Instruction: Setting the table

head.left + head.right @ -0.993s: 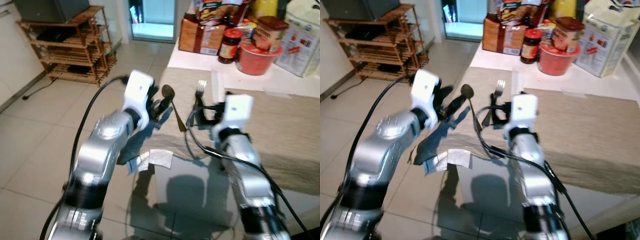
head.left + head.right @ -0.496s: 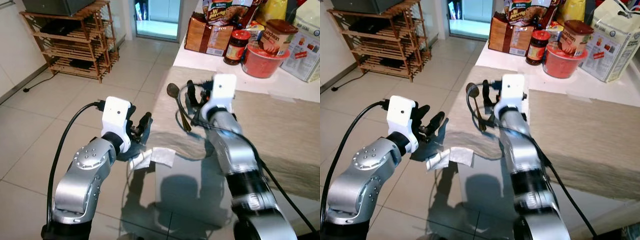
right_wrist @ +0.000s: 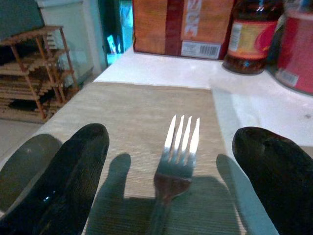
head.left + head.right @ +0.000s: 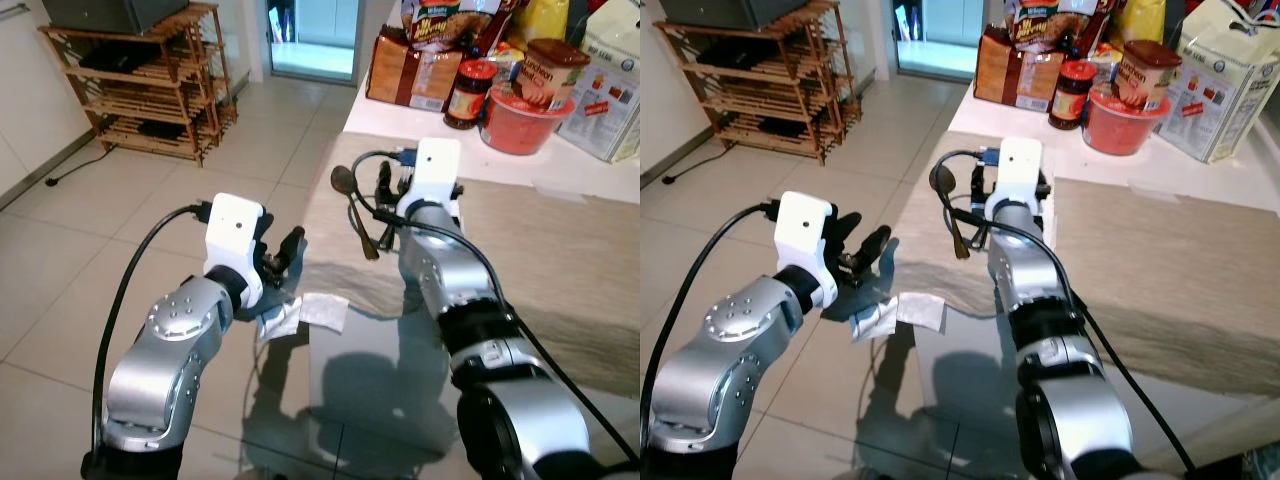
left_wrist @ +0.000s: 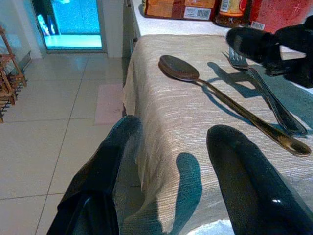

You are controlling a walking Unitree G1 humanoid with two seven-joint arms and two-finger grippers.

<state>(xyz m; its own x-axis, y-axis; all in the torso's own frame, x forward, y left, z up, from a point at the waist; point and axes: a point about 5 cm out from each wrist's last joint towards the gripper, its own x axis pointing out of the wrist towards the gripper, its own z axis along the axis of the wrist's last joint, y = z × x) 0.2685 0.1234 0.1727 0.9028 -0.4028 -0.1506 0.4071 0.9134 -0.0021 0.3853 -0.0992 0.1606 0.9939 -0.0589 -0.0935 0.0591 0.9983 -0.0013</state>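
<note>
Spoon (image 5: 230,100) and fork (image 3: 177,156) lie side by side on the table (image 4: 560,240); left gripper (image 5: 168,181) and right gripper (image 3: 171,176) fingers spread, gripping nothing.

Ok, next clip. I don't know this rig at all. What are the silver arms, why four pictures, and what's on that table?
It is a humanoid robot. The two wide pictures come from a stereo camera on its head, looking down at its own silver arms. The other two come from a camera on each wrist, looking along that arm's two black fingers.

A beige table runner covers the table. On it lie a spoon and a fork, side by side near the runner's end. At the back stand a red bowl, a jar and food boxes.

The right gripper hangs open just over the fork, one finger on each side. The left gripper is open too, off the table's edge, facing the spoon. Neither holds anything.
</note>
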